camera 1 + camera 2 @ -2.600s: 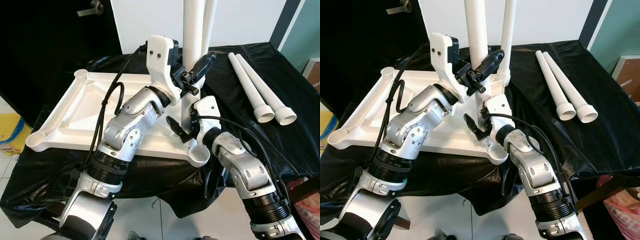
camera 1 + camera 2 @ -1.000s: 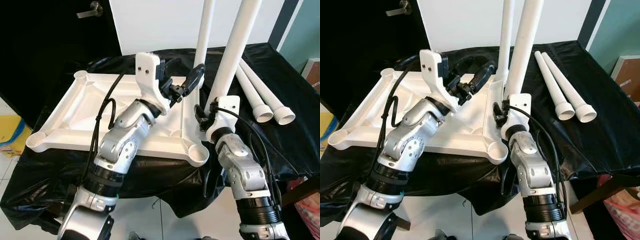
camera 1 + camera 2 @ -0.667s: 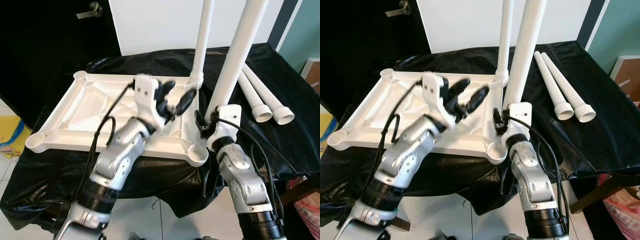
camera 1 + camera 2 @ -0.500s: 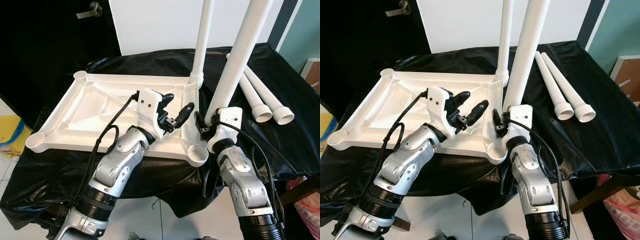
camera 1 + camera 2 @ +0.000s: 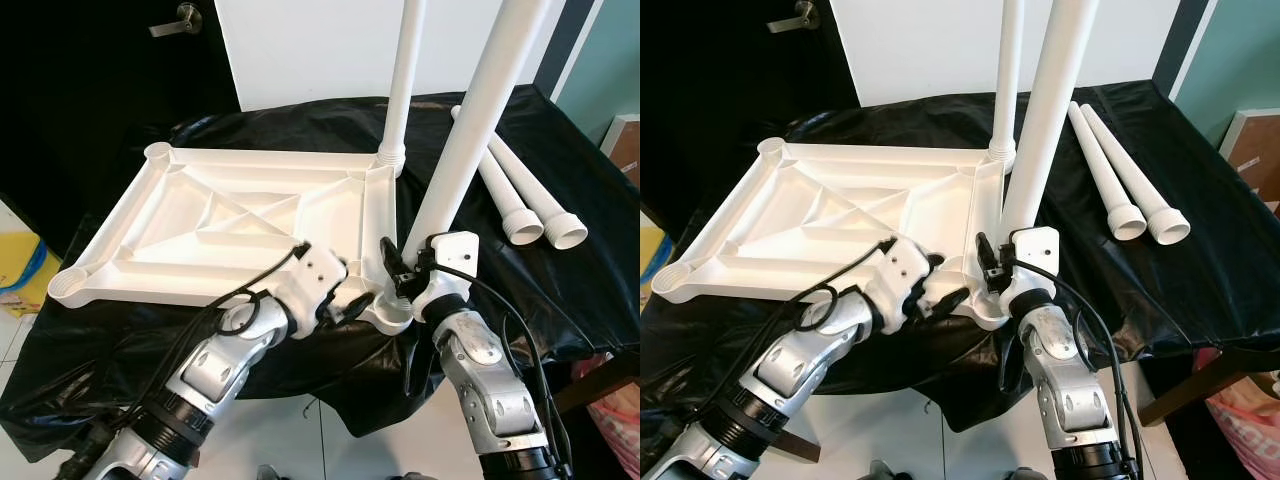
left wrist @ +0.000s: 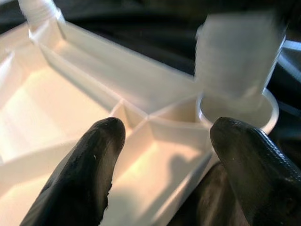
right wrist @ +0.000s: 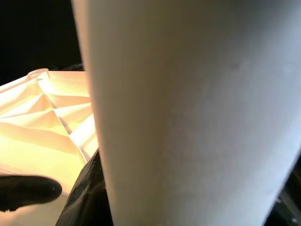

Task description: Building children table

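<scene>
Right tool (image 5: 405, 268) clenched low on stiff, smooth leg (image 5: 470, 135), above corner socket (image 5: 392, 315). Grip looks slippery. Left tool (image 6: 164, 155) released beside socket.

1. The left arm reaches forward and low, its wrist bent inward; the left gripper (image 5: 352, 303) has its fingers (image 6: 89, 174) spread apart.
2. The right arm is raised at the elbow; the right gripper (image 5: 397, 268) is clamped around a leg (image 5: 470, 130).
</scene>
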